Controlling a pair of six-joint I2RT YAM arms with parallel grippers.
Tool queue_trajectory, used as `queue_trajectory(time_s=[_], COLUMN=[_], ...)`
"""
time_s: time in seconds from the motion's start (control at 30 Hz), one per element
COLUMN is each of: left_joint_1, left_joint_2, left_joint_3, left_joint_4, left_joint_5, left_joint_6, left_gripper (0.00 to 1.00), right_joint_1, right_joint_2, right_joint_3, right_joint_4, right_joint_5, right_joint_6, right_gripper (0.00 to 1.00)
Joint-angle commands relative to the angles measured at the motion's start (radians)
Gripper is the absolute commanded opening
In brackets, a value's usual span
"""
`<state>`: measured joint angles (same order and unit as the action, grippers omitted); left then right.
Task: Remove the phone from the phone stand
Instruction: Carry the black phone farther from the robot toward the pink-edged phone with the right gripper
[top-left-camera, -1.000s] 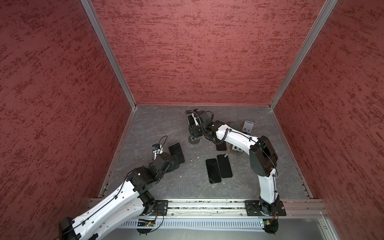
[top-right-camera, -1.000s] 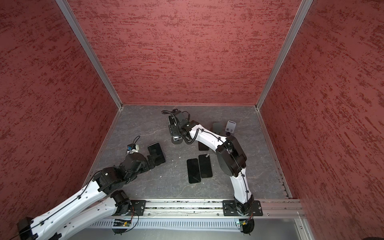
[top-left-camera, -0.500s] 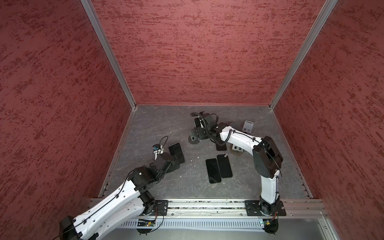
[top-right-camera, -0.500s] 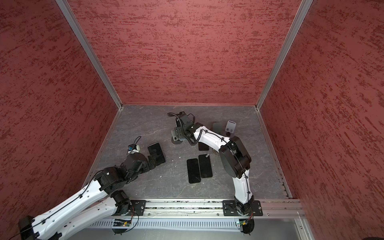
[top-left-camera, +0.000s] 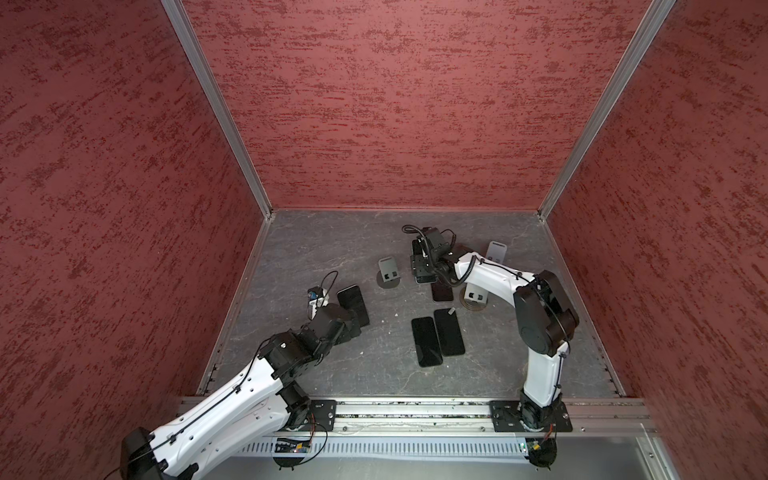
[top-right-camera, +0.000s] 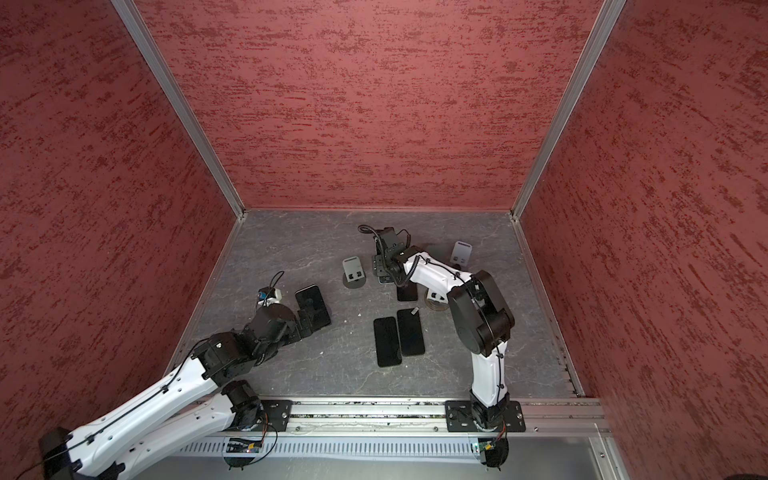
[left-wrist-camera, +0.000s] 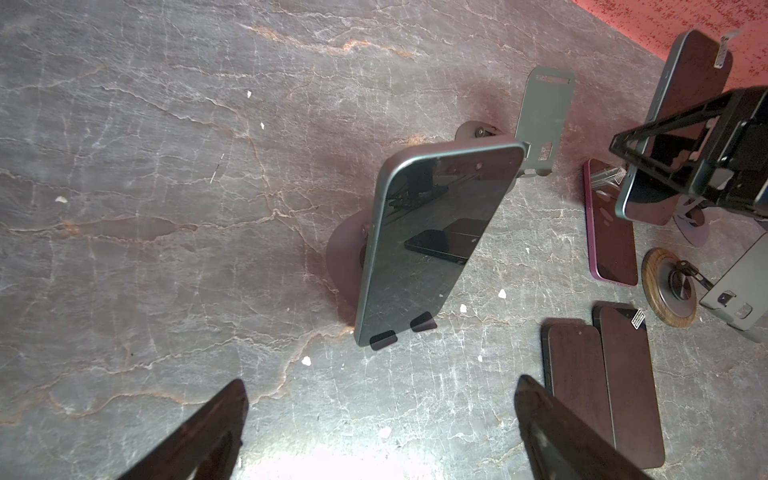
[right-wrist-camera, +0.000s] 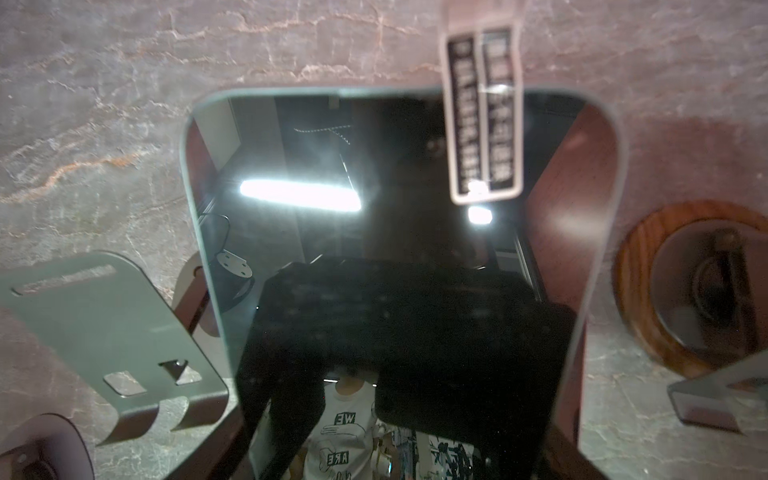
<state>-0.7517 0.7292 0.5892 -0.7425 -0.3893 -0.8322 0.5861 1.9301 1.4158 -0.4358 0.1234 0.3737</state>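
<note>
Swung rightward off its grey bent-metal stand (top-left-camera: 387, 268), the glossy black slab phone (left-wrist-camera: 685, 79) now hangs clamped in my right jaws above the veined stone tabletop (top-left-camera: 332, 241); left jaws gape wide.

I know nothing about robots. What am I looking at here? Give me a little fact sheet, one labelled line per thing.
Table: grey stone-look surface, red walls around
Left gripper: open, facing a standing phone propped on a dark stand, not touching it
Right gripper: shut on a second phone
Empty stand: beside the right gripper
Lying flat: two black phones side by side, a purple phone
Other stands: wood-based stand, pale stand
</note>
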Motion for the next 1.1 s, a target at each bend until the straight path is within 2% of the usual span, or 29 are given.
queue_trajectory(time_s=[0.0,0.8,1.07], left_joint_1=[0.005,0.005,0.005], left_joint_2=[0.006,-0.004,-0.015], left_joint_3=[0.007,-0.009,-0.018], left_joint_4=[0.02,0.029,0.023], left_joint_5=[0.004,0.012,0.015], left_joint_6=[0.015,0.013,0.01], left_gripper=[1.0,1.0,1.0], right_joint_1=[0.0,0.004,0.017], right_joint_2=[-0.027,0.03,0.041], right_joint_3=[0.003,-0.075,-0.089], right_joint_4=[0.001,0.015,0.025], right_joint_5=[-0.006,-0.141,-0.151], right_joint_6=[0.018,0.113,0.136], right_gripper=[0.59,0.62,0.62])
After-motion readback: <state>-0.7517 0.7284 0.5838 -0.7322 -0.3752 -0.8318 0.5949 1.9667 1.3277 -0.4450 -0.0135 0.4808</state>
